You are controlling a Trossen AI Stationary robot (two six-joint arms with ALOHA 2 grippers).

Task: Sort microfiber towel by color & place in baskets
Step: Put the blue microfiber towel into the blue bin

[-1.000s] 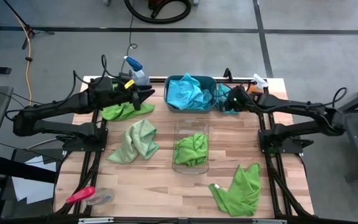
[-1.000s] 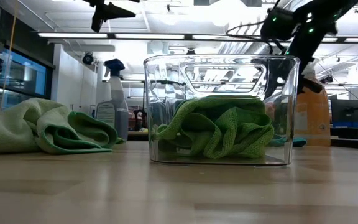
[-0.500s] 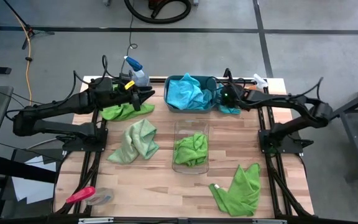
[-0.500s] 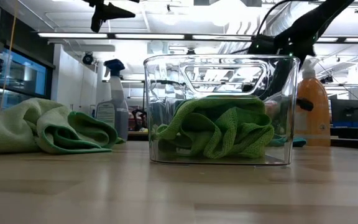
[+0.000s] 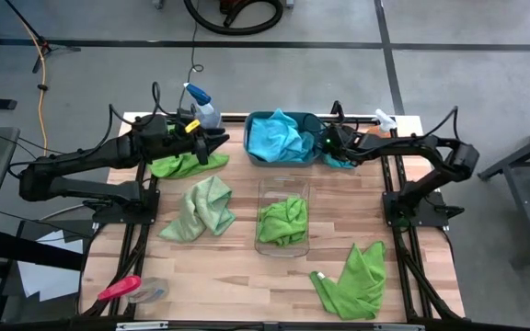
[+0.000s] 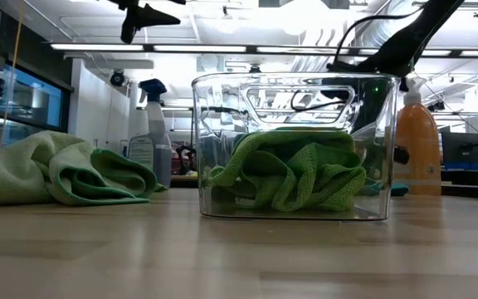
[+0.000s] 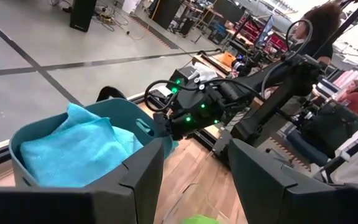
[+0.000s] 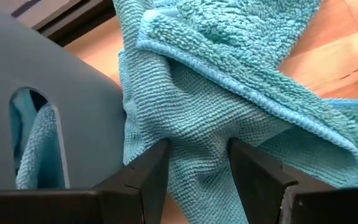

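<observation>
Right pincer point(image 5: 328, 142) is open over a turquoise towel point(image 8: 229, 118) beside the teal tub point(image 5: 313, 121) at the bench's far edge; next, likely lifting it over the rim. Left pincer point(image 5: 217, 144) waits open above a green towel point(image 5: 182, 165).

Bright, even light from overhead: long ceiling strips point(image 6: 222, 47) glow white above the clear bin point(image 6: 295, 145), whose walls catch their reflections. Shadows on the desk point(image 5: 247, 267) beside that bin stay faint and soft. At desk height the near wood blurs, and the room behind the bin goes hazy. Up close, the turquoise towel point(image 8: 229, 106) shows crisp weave, while the dark fingers below it are soft
</observation>
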